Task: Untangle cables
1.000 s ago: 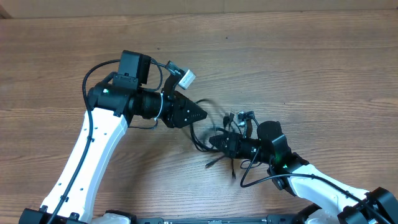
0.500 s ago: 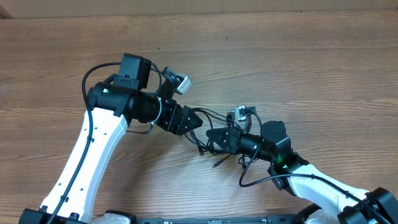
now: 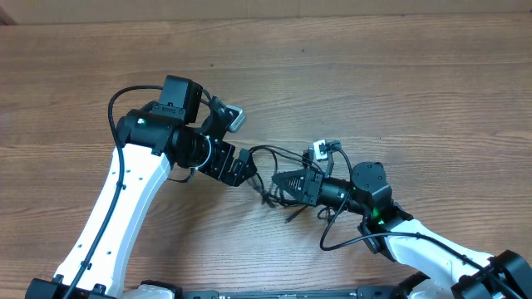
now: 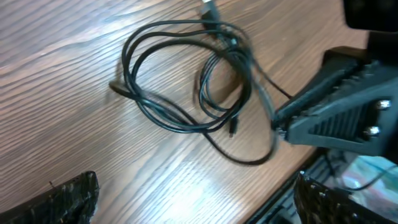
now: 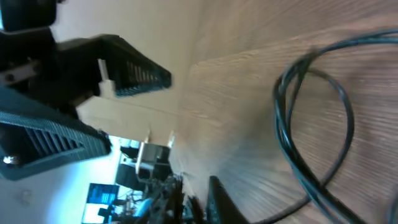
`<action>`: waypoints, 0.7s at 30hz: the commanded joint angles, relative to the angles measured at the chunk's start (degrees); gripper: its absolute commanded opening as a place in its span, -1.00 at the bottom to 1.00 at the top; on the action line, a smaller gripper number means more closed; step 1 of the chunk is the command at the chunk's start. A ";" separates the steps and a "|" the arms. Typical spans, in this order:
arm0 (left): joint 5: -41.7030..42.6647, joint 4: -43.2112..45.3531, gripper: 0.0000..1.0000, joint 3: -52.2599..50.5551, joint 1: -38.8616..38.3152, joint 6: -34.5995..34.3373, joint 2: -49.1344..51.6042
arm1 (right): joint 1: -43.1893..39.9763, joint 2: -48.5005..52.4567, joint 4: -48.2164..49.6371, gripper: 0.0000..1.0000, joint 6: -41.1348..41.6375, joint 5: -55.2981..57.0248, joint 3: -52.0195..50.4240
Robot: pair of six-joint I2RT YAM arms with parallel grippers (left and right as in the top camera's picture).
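**On the left, a grip let go**

At the left, the black two-fingered left hand [image 3: 235, 164] has just spread fully and holds nothing. Between the hands, the thin black cables [image 4: 239, 62] lie in loose loops on the wooden table [image 3: 374, 75]. Farther right, the right hand [image 4: 278, 122], its jaws nearly together, seems to pinch one strand. The untangling is not finished.

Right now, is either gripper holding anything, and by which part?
The left gripper is open, empty. The right gripper seems to pinch one strand of the cables at the bundle's edge.
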 commanded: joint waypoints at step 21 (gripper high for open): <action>-11.10 7.06 0.77 -5.99 0.07 -10.43 7.37 | 0.15 -0.28 -7.50 0.15 -2.08 2.51 0.17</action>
